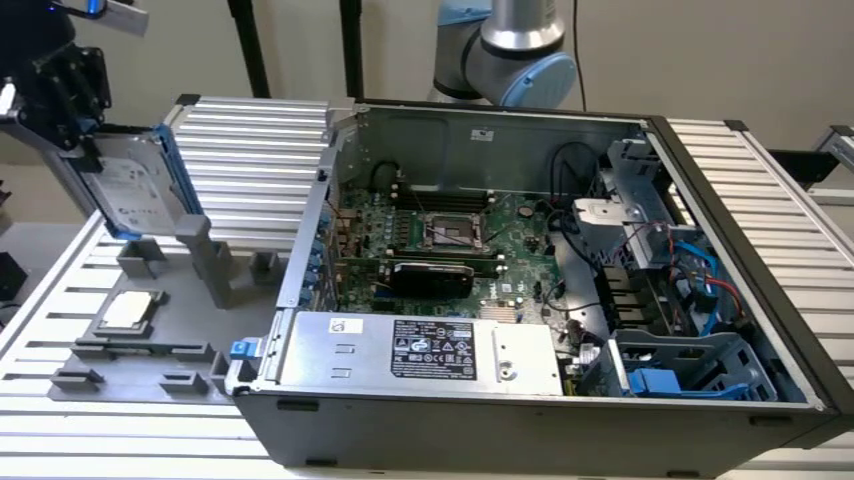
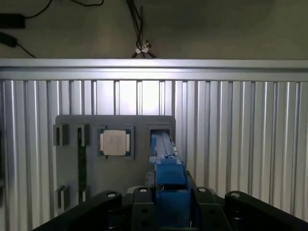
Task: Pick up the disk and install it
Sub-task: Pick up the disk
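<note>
**Exterior view.** At ten o'clock the black tool is clenched on the upper edge of the rectangular silver-grey metal disk. The disk has a white printed label and blue plastic carrier rails. It hangs on edge, tilted, clear above the matt grey plastic fixture tray, which rests on the ribbed aluminium counter. A small flat silver square chip lies in a recess of that tray. From three to six o'clock stands the open dark steel computer case. Inside it are a green circuit board, a bare-metal power supply box and, at five o'clock, a blue plastic drive cage. The grey-and-blue robot arm rises at twelve o'clock. **Wrist view.** The disk appears edge-on as a single blue rail gripped between the tool's black fingers. Beyond it are the tray, the chip and the counter's parallel ribs.
</note>
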{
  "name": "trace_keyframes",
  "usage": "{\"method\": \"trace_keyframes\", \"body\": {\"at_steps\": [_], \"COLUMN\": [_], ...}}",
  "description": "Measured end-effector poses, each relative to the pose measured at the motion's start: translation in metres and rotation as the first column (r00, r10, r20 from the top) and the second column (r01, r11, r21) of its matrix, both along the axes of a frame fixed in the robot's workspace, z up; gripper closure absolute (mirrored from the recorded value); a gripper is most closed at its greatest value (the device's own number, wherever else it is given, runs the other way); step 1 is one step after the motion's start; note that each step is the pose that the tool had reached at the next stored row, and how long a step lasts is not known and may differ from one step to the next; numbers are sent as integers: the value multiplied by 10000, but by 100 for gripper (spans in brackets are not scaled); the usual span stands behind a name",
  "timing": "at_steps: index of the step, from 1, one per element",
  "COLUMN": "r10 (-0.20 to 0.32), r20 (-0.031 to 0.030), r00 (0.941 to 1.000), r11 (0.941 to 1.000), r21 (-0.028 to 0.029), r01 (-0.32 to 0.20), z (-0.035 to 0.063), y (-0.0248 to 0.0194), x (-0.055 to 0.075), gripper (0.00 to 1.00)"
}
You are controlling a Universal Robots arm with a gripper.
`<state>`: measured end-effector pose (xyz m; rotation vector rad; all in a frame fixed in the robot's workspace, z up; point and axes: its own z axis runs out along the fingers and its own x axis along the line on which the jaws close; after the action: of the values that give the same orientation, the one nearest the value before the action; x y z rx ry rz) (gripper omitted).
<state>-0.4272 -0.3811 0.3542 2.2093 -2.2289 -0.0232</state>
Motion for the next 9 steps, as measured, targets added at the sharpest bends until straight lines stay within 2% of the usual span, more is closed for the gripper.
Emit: {"method": "trace_keyframes", "body": {"at_steps": [9], "r10": [-1], "r20": [0], "r00": [10000], "r11": [10000], "r21": [0], "r01": [1], "z": [410], "y": [0], "x": [100], "gripper": [100]}}
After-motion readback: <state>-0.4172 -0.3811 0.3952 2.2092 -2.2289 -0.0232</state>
